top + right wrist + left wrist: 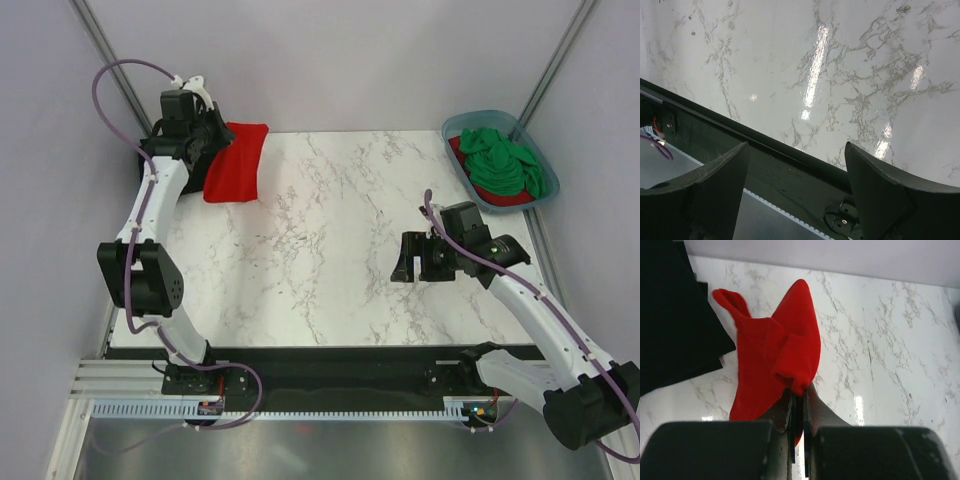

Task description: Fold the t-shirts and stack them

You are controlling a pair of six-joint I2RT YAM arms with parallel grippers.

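Red t-shirt [238, 160] pinched in the outstretched left gripper [798, 396] at the far-left corner, beside one black t-shirt [670, 315]. One green t-shirt [505, 165] tops a second red t-shirt [500, 198] in the tub [455, 128]. Right gripper [796, 146] hovers low, jaws wide.

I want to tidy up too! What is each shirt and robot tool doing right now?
left tool, shut on the bright red t-shirt.
right tool, open, holding nothing.
bright red t-shirt, folded over, pinched at one edge.
black t-shirt, lying flat beside it.
green t-shirt, crumpled in the tub.
other red t-shirt, crumpled under the green one.
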